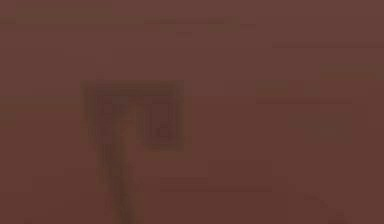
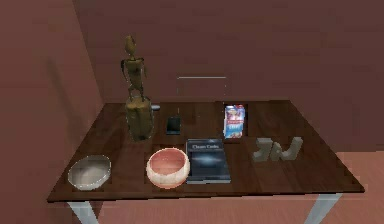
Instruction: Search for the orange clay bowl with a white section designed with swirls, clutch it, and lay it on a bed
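one orange bowl [image 2: 168, 166] on arm side view's table [image 2: 320, 172]; forward view faces wall [image 1: 300, 60].

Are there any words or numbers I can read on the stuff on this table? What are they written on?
Dark blue book: pale lettering on the cover, too small to read.
Small carton: blue and red markings, too blurred to read.
Nothing else on the table bears text I can make out.
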